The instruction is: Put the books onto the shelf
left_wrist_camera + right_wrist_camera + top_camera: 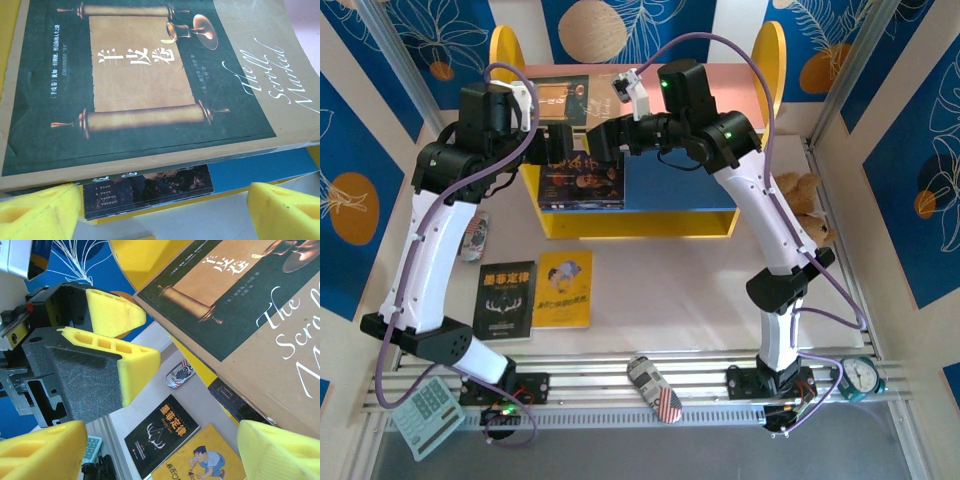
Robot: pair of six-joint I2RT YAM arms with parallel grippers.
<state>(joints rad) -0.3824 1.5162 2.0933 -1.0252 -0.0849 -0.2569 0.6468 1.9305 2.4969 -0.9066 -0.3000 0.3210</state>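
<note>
The scroll-cover book (145,80) on the top board of the shelf (772,60) seems to jut past the shelf's front edge, so a brush from either arm could tip it off. It lies just ahead of the left gripper (165,210) and the right gripper (160,455), both with jaws apart and empty. The black book (507,300) and yellow book (565,288) wait on the tabletop (660,300) in front of the shelf
</note>
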